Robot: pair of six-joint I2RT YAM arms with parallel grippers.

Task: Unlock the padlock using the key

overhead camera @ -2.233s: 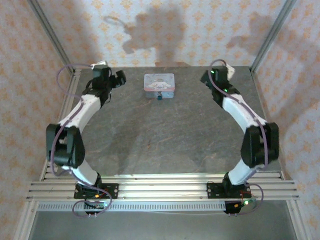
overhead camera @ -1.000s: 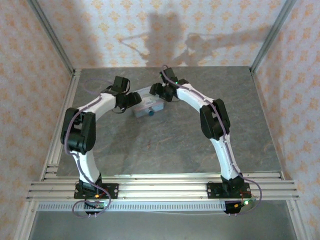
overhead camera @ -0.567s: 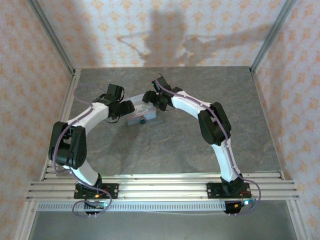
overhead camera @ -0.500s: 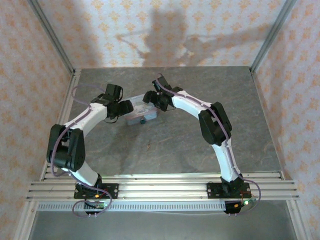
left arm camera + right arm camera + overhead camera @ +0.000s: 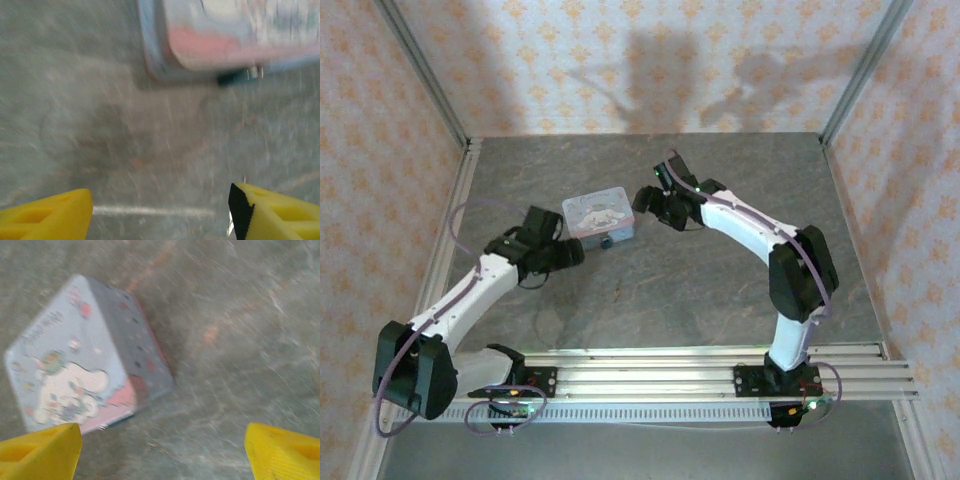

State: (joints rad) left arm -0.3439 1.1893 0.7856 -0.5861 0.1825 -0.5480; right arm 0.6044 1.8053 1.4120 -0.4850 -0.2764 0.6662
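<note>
- The padlock (image 5: 607, 242) is picked out as a small blue spot against the near face of the tin (image 5: 597, 215), apparently hung from its clasp; in the left wrist view it is caught, blurred, at the tin's lower edge with a metal glint beside it
- The key is not made out for certain: a pale sliver is noticed at the inner edge of the finger (image 5: 272, 212) on the right of the left wrist view, but what it is cannot be told through the blur
- The left hand (image 5: 564, 255) is held low just beside the tin's near-left corner, fingers spread wide, with bare tabletop (image 5: 650, 300) seen between them and nothing gripped
- The right hand (image 5: 656, 206) is placed just beside the tin's right side, its fingers (image 5: 42, 447) likewise wide apart and nothing clamped
- Progress is judged as early: no key is seen in the lock and the shackle is not seen sprung, so gripping the key, steadying the padlock, inserting and turning are all taken to be left
- The tin is set towards the far middle of the tabletop, well apart from the papered walls (image 5: 380, 150) and the corner posts (image 5: 420, 70); a wide bare stretch is left between it and the near rail (image 5: 650, 365)
- The tight spot is judged to be around the tin itself, where both hands are crowded close and the padlock is tucked against the tin's wall
</note>
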